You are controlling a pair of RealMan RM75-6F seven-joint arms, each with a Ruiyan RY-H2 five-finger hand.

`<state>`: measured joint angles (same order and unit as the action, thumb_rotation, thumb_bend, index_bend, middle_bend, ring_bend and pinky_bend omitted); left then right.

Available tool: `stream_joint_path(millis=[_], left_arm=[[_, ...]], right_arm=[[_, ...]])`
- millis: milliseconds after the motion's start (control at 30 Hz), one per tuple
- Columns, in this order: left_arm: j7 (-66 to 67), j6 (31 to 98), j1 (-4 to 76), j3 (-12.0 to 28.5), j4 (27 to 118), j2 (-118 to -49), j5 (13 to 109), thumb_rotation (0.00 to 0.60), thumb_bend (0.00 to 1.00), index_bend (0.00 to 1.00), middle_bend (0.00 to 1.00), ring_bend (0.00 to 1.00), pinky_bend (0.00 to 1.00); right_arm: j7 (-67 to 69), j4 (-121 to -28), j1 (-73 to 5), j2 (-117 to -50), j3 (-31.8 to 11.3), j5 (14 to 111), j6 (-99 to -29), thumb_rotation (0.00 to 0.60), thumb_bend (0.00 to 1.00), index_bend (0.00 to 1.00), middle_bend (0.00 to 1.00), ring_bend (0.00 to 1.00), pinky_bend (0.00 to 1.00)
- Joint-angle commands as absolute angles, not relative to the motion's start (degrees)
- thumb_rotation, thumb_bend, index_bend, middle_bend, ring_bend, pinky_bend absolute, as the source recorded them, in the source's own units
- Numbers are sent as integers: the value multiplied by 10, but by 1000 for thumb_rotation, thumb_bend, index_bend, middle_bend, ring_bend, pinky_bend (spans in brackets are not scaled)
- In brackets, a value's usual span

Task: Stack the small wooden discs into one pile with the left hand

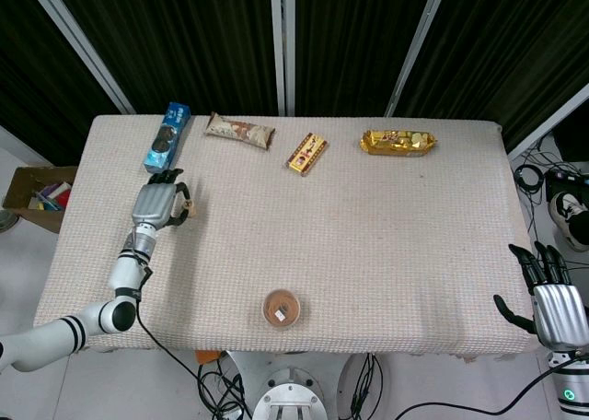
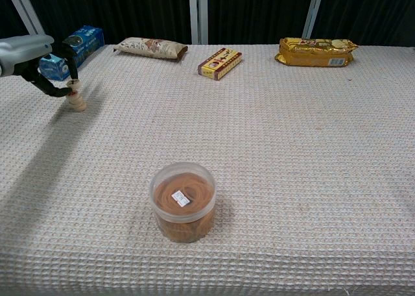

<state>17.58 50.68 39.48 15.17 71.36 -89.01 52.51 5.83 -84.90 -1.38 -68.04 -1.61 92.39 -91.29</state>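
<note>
Chest view: silver left hand (image 2: 32,61) with black fingers (image 2: 57,91) low over the short pile of small wooden discs (image 2: 77,101), fingertips pinching the topmost disc at the pile's top; whether that disc already rests fully on the pile cannot be told. Pile upright on the beige woven tablecloth (image 2: 272,153), near the cloth's left edge, just in front of the blue biscuit box (image 2: 70,51). Round clear plastic tub of brown rings (image 2: 183,201) well apart from the pile, toward the near edge. Beyond the pile, along the far edge: brown-and-white snack wrapper (image 2: 150,48), small red-and-yellow box (image 2: 220,63), gold foil packet (image 2: 317,52). Head view: right hand (image 1: 548,301) off the cloth's near right corner, well apart from the pile, holding nothing, fingers spread.
</note>
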Motion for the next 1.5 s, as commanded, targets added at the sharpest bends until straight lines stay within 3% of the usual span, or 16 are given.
stream_joint_path(millis=[33,1500], left_arm=[[181,505,398,149,710,-891,520,600,387,466,85,65,116],[210,508,410,123,711,-884,478,600,346,396,84,65,116]], right_arm=[[58,-849,-14,-681,-16,923,-912,600,222,117,189,0,0],[58,-850,-14,-682,-17,920,-910,600,222,117,200,0,0]])
